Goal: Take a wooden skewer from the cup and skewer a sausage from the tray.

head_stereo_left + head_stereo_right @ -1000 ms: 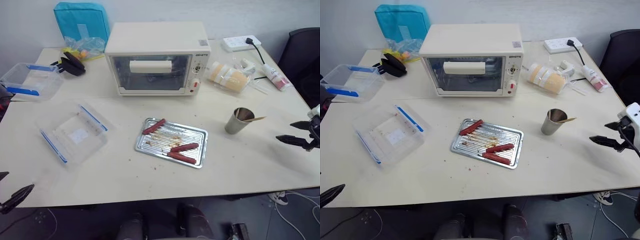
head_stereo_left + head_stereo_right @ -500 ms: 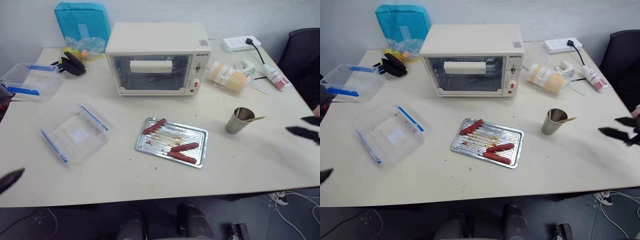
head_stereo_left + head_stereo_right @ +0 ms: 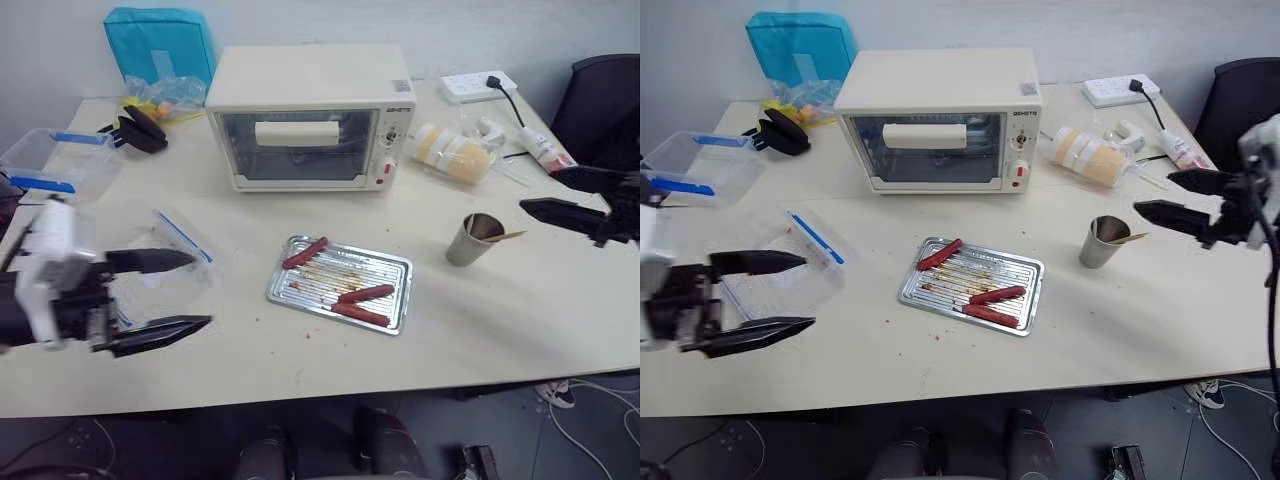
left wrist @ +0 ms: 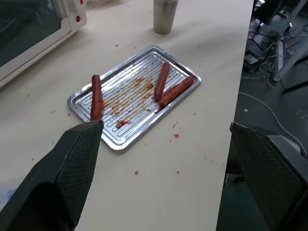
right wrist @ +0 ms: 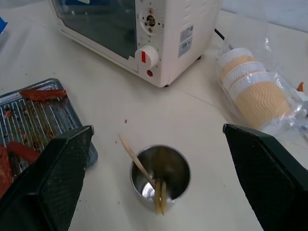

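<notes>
The thin pale wooden skewer (image 5: pixel 136 162) leans in the small tapered cup (image 3: pixel 474 240) on the counter (image 3: pixel 520 310), right of the shiny metal tray (image 3: pixel 340 284). Both the left pincer (image 3: pixel 160 292) and right pincer (image 3: pixel 562 197) hang spread and empty. The stick looks light, stiff and snappable; pinching its protruding upper end seems best.

Three sausages (image 4: pixel 96 97) lie on the greasy tray (image 4: pixel 137 67), cup (image 4: pixel 164 15) beyond.

You can see the cup (image 5: pixel 160 177) standing upright with thin wooden skewers (image 5: pixel 139 168) leaning inside. Just beside it lies the shiny, greasy tray (image 3: pixel 388 300), holding three reddish-brown sausages (image 3: pixel 308 252), two lying close together.
</notes>
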You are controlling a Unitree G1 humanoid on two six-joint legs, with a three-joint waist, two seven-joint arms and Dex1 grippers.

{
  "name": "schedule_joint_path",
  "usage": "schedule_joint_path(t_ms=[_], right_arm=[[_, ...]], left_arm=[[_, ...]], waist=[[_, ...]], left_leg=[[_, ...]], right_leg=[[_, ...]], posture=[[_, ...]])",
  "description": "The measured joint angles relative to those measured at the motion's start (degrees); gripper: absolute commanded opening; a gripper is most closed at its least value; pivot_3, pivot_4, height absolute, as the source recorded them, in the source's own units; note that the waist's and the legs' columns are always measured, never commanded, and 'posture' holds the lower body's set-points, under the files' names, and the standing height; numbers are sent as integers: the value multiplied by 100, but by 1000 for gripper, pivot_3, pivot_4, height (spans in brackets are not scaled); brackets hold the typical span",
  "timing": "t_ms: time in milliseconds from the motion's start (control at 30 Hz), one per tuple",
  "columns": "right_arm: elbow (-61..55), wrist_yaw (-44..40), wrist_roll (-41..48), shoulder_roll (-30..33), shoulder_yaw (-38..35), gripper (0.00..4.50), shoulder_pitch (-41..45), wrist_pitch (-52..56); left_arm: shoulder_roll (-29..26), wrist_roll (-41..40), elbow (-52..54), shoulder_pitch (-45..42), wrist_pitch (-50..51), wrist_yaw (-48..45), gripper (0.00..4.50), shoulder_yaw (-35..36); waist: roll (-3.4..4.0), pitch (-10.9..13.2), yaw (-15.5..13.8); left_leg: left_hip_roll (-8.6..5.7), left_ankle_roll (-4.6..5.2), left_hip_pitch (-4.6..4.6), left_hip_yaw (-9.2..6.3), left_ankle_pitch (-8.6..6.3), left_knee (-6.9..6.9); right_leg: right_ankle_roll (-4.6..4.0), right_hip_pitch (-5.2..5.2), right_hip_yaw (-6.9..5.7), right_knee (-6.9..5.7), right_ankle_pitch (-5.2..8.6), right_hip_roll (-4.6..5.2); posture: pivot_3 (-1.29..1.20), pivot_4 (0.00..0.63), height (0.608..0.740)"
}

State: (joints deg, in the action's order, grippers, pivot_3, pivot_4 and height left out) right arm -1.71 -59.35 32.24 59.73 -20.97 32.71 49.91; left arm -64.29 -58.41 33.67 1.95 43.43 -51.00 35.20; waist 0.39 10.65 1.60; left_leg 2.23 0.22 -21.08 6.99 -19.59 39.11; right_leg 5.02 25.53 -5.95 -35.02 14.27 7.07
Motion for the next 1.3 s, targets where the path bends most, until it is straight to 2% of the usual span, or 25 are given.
schedule_joint_path(t_ms=[133,233,533,667,933,1033,1133,1300], right_arm=[[-369,470,-127,-22,772,4500,465,252],[-362,715,-422,-25,1248,4500,504,212],[-264,965,-588,-176,1600,4500,541,268],[-274,977,-710,-182,1720,3250,483,215],[-349,961,-861,-182,1843,456,401,119],[-466,952,-874,-182,1844,456,386,130],[-502,936,-875,-182,1844,23,382,142],[-531,944,-877,-183,1845,23,420,191]], left_arm=[[422,422,-46,-735,-224,358,4474,-1130],[602,609,-49,-1057,-241,467,4474,-1555],[731,786,-50,-1256,-251,525,4474,-1717],[731,786,-50,-1301,-230,525,4500,-1710],[731,797,-71,-1494,-219,576,4500,-1705],[731,796,-80,-1571,-211,608,4500,-1705],[731,798,-101,-1671,-205,625,4500,-1706],[731,839,-235,-1733,-206,624,4500,-1709]], waist=[[-4,1,-9],[-11,1,-14],[-16,3,-19],[-16,3,-19],[-16,3,-21],[-16,3,-21],[-16,3,-21],[-17,3,-17]], left_leg=[[-7,1,-7,-2,1,1],[-9,5,-15,-1,3,3],[-10,12,-14,-1,7,9],[-9,12,-13,-2,8,9],[-9,12,-15,-2,8,9],[-9,12,-15,-2,8,9],[-10,12,-15,-2,8,9],[-9,12,-15,-2,8,9]], right_leg=[[0,1,-1,-3,0,-5],[8,0,0,-3,-4,-7],[13,-2,2,3,-7,-8],[13,-2,2,2,-7,-10],[14,-2,3,0,-8,-10],[14,-2,3,0,-8,-10],[14,-3,3,0,-8,-11],[14,-3,3,0,-8,-11]], posture=[[0,150,740],[0,150,740],[0,150,740],[0,150,740],[0,150,740],[0,150,740],[0,150,740],[0,150,740]])
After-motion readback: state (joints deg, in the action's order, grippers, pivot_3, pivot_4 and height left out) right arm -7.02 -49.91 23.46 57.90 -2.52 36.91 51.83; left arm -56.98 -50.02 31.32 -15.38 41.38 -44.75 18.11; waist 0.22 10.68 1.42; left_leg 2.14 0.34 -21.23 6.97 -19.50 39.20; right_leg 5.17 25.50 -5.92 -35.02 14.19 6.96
